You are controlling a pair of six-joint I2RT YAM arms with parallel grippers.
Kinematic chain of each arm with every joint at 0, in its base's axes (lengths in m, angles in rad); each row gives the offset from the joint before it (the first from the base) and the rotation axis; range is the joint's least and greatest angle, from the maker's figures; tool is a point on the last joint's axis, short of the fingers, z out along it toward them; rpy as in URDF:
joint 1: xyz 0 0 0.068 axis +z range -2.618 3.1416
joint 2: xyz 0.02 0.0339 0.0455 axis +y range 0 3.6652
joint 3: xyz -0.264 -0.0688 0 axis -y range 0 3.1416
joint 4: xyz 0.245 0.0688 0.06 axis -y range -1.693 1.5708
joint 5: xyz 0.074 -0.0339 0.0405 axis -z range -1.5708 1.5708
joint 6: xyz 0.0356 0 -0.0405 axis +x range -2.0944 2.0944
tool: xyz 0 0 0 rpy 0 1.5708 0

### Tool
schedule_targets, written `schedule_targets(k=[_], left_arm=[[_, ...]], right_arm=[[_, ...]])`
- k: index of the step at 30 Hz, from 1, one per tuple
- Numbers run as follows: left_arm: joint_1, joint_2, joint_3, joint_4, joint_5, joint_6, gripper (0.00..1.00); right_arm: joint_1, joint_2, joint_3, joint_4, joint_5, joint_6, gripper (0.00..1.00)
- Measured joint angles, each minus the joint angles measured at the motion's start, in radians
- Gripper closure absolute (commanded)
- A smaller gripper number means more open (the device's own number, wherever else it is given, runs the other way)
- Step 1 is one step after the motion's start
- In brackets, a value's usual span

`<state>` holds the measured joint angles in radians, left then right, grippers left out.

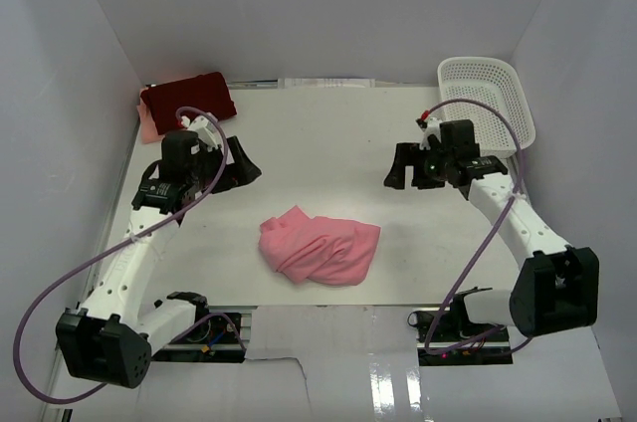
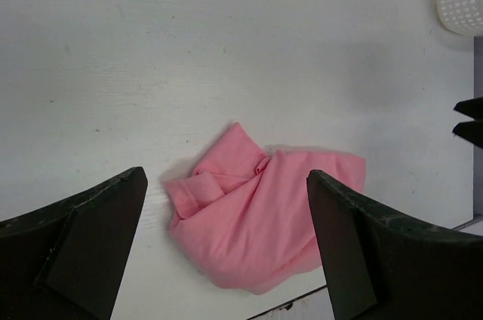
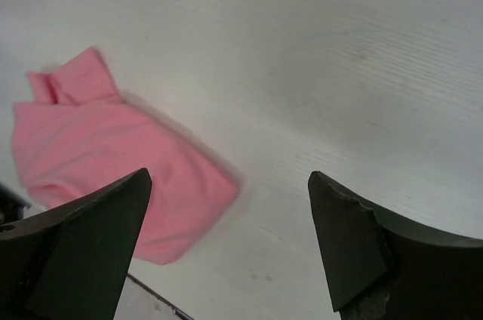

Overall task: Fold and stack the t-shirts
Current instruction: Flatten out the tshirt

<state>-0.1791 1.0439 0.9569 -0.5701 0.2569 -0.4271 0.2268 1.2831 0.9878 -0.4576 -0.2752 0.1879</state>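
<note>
Salmon-pink t-shirt point(image 1: 320, 249) lies crumpled on the table point(image 1: 328, 133) near its front edge, between the arms. Maroon t-shirt point(image 1: 187, 99) sits folded at the far-left corner, possibly with a paler shirt point(image 1: 146, 127) beneath. Left end effector point(image 1: 242, 168) and right end effector point(image 1: 395, 170) are spread wide, holding nothing.

The crumpled t-shirt point(image 1: 320, 251) is plain salmon pink, and the folded t-shirt point(image 1: 189, 99) is dark maroon red. The table point(image 1: 328, 143) is plain white; the basket point(image 1: 485, 99) is white with a mesh pattern.
</note>
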Motion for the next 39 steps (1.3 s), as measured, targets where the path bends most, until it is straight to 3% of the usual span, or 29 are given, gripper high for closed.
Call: schedule_targets(k=[4,7,11,17,24,29,32,34,39], left_arm=[[0.025,0.043,0.03,-0.027,-0.006,-0.041,0.02],[0.076,0.084,0.035,-0.03,0.014,-0.072,0.02],[0.224,0.119,0.035,-0.036,0.093,-0.116,0.02],[0.423,0.14,0.035,-0.027,0.227,-0.157,0.02],[0.465,0.182,-0.039,0.017,0.374,-0.202,0.02],[0.476,0.177,-0.049,0.024,0.404,-0.201,0.02],[0.492,0.17,-0.049,0.023,0.409,-0.196,0.02],[0.507,0.165,-0.049,0.021,0.41,-0.195,0.02],[0.533,0.127,-0.049,0.021,0.403,-0.199,0.02]], right_arm=[[0.125,0.077,0.013,0.001,-0.155,-0.077,0.1],[0.296,0.157,0.082,-0.046,-0.206,-0.147,0.1],[0.485,0.199,0.13,-0.073,-0.253,-0.24,0.1],[0.516,0.175,0.08,-0.075,-0.349,-0.354,0.1],[0.579,0.213,0.061,-0.066,-0.357,-0.462,0.09],[0.627,0.313,0.077,-0.058,-0.351,-0.51,0.02],[0.655,0.388,0.111,-0.047,-0.331,-0.532,0.33],[0.667,0.44,0.158,-0.062,-0.325,-0.537,0.92],[0.671,0.57,0.377,-0.12,-0.285,-0.494,0.92]])
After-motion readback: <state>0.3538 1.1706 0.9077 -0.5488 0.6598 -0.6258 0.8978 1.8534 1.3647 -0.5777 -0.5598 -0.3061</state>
